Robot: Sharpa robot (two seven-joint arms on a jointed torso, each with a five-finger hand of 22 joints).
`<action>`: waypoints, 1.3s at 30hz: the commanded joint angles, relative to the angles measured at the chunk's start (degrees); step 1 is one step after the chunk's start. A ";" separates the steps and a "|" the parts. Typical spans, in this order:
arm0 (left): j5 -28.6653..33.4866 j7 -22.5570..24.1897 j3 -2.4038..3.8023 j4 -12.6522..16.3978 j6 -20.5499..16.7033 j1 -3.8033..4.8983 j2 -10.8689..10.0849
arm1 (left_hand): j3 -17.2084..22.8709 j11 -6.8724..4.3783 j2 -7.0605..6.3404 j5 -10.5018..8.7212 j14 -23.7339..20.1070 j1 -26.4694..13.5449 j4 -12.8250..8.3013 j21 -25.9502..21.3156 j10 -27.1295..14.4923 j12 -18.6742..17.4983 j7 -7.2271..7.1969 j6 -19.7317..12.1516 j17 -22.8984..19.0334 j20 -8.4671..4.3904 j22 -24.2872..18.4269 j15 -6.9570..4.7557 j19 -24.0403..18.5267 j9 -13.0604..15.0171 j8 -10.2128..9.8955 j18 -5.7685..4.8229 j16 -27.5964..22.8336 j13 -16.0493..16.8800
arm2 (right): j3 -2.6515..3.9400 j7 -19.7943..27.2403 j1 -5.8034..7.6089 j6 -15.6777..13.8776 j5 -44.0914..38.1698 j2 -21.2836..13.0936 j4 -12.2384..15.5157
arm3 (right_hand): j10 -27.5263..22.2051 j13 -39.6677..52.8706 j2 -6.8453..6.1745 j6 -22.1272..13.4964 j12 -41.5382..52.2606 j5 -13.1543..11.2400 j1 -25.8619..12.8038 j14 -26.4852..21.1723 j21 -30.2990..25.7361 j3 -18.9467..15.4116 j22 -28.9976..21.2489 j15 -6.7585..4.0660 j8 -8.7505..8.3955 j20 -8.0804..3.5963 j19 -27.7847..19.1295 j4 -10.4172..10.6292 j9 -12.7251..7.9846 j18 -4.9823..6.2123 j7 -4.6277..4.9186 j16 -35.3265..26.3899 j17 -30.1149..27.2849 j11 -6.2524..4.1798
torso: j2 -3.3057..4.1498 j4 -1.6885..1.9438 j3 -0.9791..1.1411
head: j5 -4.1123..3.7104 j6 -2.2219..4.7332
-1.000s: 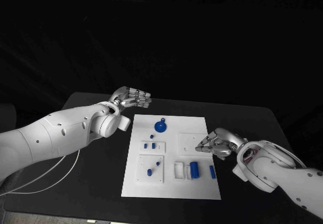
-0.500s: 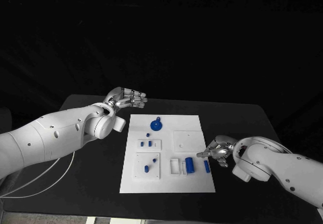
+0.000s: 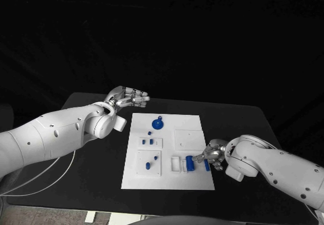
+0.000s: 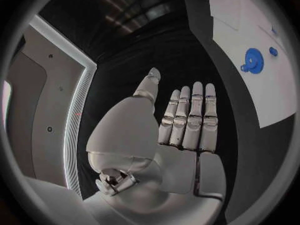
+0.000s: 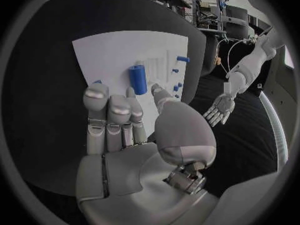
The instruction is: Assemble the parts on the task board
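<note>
The right robot hand (image 3: 210, 157) hovers over the near right corner of the task board (image 3: 189, 119), fingers spread and holding nothing, just beside the blue cylinder (image 3: 189, 162) and a slimmer blue pin (image 3: 206, 165). The risk: a fingertip nudges one part and rolls it off the board onto the surface. The left robot hand (image 3: 128, 97) hangs open, well apart.

My left hand (image 4: 178, 130) is flat, fingers straight and side by side, thumb apart, holding nothing, over the black table (image 4: 156, 45). The white task board (image 4: 262, 80) lies alongside, carrying a blue round part (image 4: 252, 61) and a smaller blue piece (image 4: 273, 51).
</note>
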 commanded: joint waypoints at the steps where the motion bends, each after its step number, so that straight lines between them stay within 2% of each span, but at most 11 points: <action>1: 0.28 1.40 -0.02 0.58 1.81 -0.07 -0.18 | -2.36 -0.21 -1.68 -2.15 -0.50 -1.35 3.67 -0.30 0.00 0.09 -0.10 -0.52 -0.11 0.40 -0.40 0.20 -0.06 0.11 0.00 0.87 -0.23 0.08 | -0.21 -2.06 -0.02 3.90 0.83 1.13 -1.19 | 0.27 0.11 0.14 -0.42 -0.26 -0.49 -0.67 -0.01 0.33 -0.15 0.09 0.36 -0.03 0.43 3.06 0.16 -0.06 -0.67 0.00 0.34 0.13 0.17 | -0.34 0.35 -0.43 | 0.27 -0.51; 4: 0.28 1.53 -0.06 0.94 2.17 -0.09 -0.39 | -2.05 -0.22 -3.35 -2.47 -0.99 -1.40 7.55 -0.30 -0.07 0.07 -0.06 -0.88 -0.18 0.49 -0.92 0.34 -0.10 0.11 0.01 0.94 -0.31 0.10 | -0.39 -2.05 -0.02 4.44 0.90 2.10 -2.34 | 0.13 0.10 0.12 -0.84 -0.43 -1.15 -0.97 -0.04 0.26 -0.30 0.17 0.41 -0.04 0.47 3.03 0.34 -0.11 -0.66 0.10 0.31 0.18 0.24 | -0.36 0.53 -0.60 | 0.45 -0.67; 6: 0.28 1.56 -0.09 1.16 2.32 -0.10 -0.52 | -2.10 -0.15 -3.68 -2.45 -1.20 -1.42 7.98 -0.33 -0.24 0.08 -0.09 -1.01 -0.25 0.58 -1.06 0.41 -0.18 0.11 0.00 0.93 -0.25 0.07 | -0.50 -1.94 -0.02 4.75 0.89 2.68 -3.00 | 0.02 0.08 -0.29 -1.17 -0.57 -1.43 -1.15 -0.05 0.09 -0.40 0.20 0.47 0.03 0.53 3.00 0.51 -0.10 -0.62 0.18 0.29 0.27 0.31 | -0.21 0.44 -0.50 | 0.67 -0.69; 8: 0.28 1.58 -0.11 1.32 2.41 -0.10 -0.60 | -2.10 -0.13 -3.68 -2.43 -1.58 -1.39 8.07 -0.34 -0.35 0.05 -0.09 -1.09 -0.33 0.64 -1.11 0.53 -0.22 0.10 -0.02 0.95 -0.28 0.07 | -0.61 -1.82 -0.02 4.93 0.67 3.21 -3.61 | -0.10 0.10 -1.75 -1.75 -0.71 -2.08 -0.49 -0.04 0.08 0.00 0.44 0.55 0.02 0.62 3.03 0.90 -0.04 -0.56 0.33 0.28 0.50 0.42 | -0.16 0.39 -0.45 | 0.83 -0.65; 10: 0.28 1.60 -0.12 1.46 2.42 -0.11 -0.62 | -2.11 -0.12 -3.70 -2.39 -1.82 -1.36 8.10 -0.35 -0.43 0.06 -0.11 -1.13 -0.36 0.70 -1.15 0.60 -0.25 0.10 -0.01 0.99 -0.29 0.07 | -0.75 -1.71 -0.02 5.08 0.35 3.72 -4.24 | -0.13 0.13 -2.45 -2.36 -0.77 -2.59 0.05 -0.04 -0.10 0.31 0.61 0.63 0.03 0.69 3.05 1.60 -0.05 -0.49 0.48 0.18 0.64 0.53 | -0.15 0.52 -0.53 | 0.65 -0.77; 12: 0.28 1.64 -0.14 1.63 2.41 -0.11 -0.68 | -2.08 -0.12 -3.64 -2.36 -1.96 -1.32 8.13 -0.35 -0.50 0.04 -0.08 -1.18 -0.37 0.74 -1.19 0.64 -0.27 0.10 -0.02 1.04 -0.30 0.07 | -0.93 -1.59 -0.02 5.32 0.14 4.35 -5.01 | -0.21 0.10 -2.79 -2.69 -0.88 -3.46 0.29 -0.01 -0.24 0.43 0.75 0.68 -0.01 0.74 3.05 2.10 -0.05 -0.43 0.58 0.16 0.81 0.58 | -0.06 0.53 -0.43 | 0.69 -0.77; 18: 0.43 1.74 -0.19 1.99 2.42 -0.12 -0.78 | -2.11 -0.04 -3.64 -2.29 -2.18 -1.33 8.15 -0.33 -0.61 0.06 0.05 -1.29 -0.36 0.86 -1.30 0.72 -0.29 0.10 -0.02 1.20 -0.27 0.07 | -1.60 -1.50 -0.02 5.47 0.92 5.92 -7.01 | -0.61 -0.20 -3.09 -3.26 -1.43 -4.12 0.72 0.00 -0.65 0.56 1.02 0.76 -0.02 0.85 3.06 2.79 -0.04 -0.28 0.73 -0.03 1.10 0.70 | 0.05 0.49 -0.36 | 0.95 -0.98; 22: 0.71 1.80 -0.25 2.12 2.52 -0.12 -0.77 | -3.32 0.17 -4.57 -2.36 -2.39 -1.88 11.32 -0.25 -0.75 0.06 0.45 -1.79 -0.36 0.98 -1.65 0.80 -0.35 0.10 -0.01 1.32 -0.26 0.07 | -1.96 -1.39 -0.02 5.58 0.97 6.83 -8.41 | -0.66 -0.23 -2.98 -3.36 -1.44 -4.39 0.60 0.01 -0.73 0.45 1.14 0.77 0.00 0.86 3.07 2.83 -0.02 -0.26 0.75 -0.09 1.21 0.72 | 0.14 0.53 -0.40 | 0.95 -0.96; 29: 0.96 1.75 -0.30 2.12 2.74 -0.12 -0.70 | -3.50 0.31 -4.28 -2.33 -2.51 -2.20 11.84 -0.23 -0.84 0.07 0.63 -1.97 -0.37 1.01 -1.73 0.87 -0.37 0.10 -0.02 1.34 -0.27 0.07 | -2.20 -0.92 -0.02 5.39 0.15 8.00 -9.94 | -0.87 -0.41 -2.87 -3.44 -1.69 -4.73 0.45 -0.02 -0.98 0.36 1.20 0.79 0.00 0.88 3.04 2.94 0.00 -0.22 0.77 -0.28 1.20 0.74 | 0.23 0.57 -0.42 | 0.97 -0.89; 35: 1.45 1.70 -0.32 2.11 2.92 -0.12 -0.73 | -3.71 0.37 -4.20 -2.62 -2.59 -2.95 12.39 -0.23 -0.90 0.06 0.76 -2.16 -0.37 1.04 -1.77 0.88 -0.40 0.10 -0.02 1.36 -0.28 0.07 | -2.48 -0.67 -0.03 5.61 -0.79 8.64 -10.59 | -0.95 -0.52 -1.49 -3.26 -1.58 -4.70 0.55 0.07 -1.21 0.17 1.59 0.80 -0.01 0.91 3.11 1.55 0.12 -0.18 0.76 -0.42 1.55 0.73 | 0.31 0.64 -0.40 | 1.07 -0.88; 39: 1.59 1.59 -0.34 2.10 2.95 -0.12 -0.79 | -3.64 0.39 -4.09 -2.47 -2.55 -2.98 12.56 -0.23 -0.93 0.06 0.79 -2.18 -0.36 1.05 -1.79 0.88 -0.40 0.10 0.00 1.38 -0.26 0.07 | -2.68 -0.64 -0.03 5.02 -1.09 8.67 -10.78 | -0.92 -0.63 1.97 -2.08 -1.54 -2.96 0.97 0.12 -1.32 0.26 1.93 0.66 0.00 0.81 3.15 -2.64 0.19 -0.35 0.53 -0.61 1.68 0.54 | 0.33 0.63 -0.43 | 1.12 -0.82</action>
